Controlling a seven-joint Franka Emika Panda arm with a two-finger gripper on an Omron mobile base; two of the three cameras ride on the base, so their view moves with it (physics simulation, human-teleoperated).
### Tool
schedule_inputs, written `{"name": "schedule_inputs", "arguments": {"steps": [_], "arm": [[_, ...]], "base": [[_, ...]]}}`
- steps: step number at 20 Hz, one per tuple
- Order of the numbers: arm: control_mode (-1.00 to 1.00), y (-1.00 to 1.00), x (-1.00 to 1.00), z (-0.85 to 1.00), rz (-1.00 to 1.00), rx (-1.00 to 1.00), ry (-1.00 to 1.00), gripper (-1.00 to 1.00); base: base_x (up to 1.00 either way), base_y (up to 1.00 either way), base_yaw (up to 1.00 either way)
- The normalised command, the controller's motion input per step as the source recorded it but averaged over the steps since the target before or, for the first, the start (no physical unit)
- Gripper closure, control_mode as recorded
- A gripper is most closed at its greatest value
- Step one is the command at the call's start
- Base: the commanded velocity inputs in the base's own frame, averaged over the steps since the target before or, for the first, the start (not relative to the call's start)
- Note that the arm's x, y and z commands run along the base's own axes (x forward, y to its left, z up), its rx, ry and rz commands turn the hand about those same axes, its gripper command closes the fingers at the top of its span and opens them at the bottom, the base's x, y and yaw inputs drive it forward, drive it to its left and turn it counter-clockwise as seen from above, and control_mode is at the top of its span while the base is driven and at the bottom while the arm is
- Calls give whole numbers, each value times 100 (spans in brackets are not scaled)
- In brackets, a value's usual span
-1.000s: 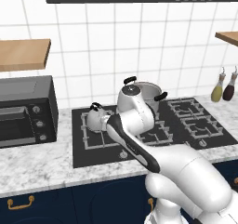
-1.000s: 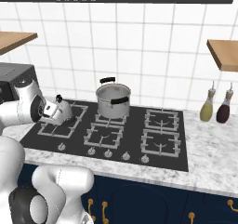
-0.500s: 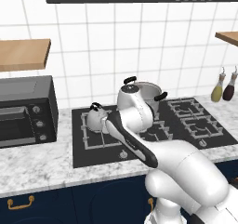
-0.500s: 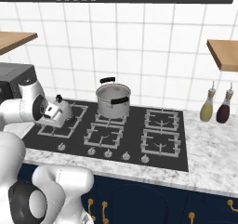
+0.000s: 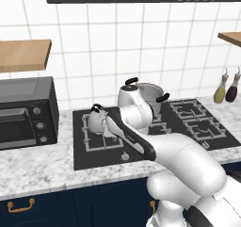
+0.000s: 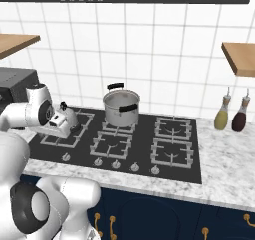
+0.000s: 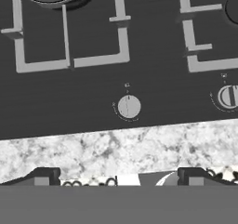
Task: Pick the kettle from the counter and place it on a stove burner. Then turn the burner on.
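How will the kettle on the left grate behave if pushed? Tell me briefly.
The kettle looks rigid and squat, so probably hard to tip. Its smooth rounded body may slip in a side grip; the thin arched handle seems surer. On the raised grate bars, a push would likely snag rather than slide.

We are seeing the kettle (image 5: 97, 121) sitting on the stove burner (image 5: 100, 133) at the left end of the cooktop (image 6: 144, 149). The pot (image 6: 121, 107) is standing to its right, on a rear grate. A microwave (image 5: 24, 112) is resting on the counter (image 5: 37, 162) left of the cooktop, under a wooden shelf (image 5: 23, 54). Two bottles (image 6: 231, 116) are standing on the counter right of the cooktop. In the hand view, a knob (image 7: 128, 107) is lying between the burner grate and the counter's front strip.
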Motion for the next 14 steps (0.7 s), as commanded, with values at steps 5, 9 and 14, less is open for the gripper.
{"name": "schedule_inputs", "arguments": {"steps": [5,9,14], "arm": [[-100,-11,0,-44,0,-3,15,-100],[-100,-9,0,-47,0,-3,10,-100],[-100,-2,0,-46,0,-2,5,-100]], "base": [[0,0,0],[0,0,0],[0,0,0]]}}
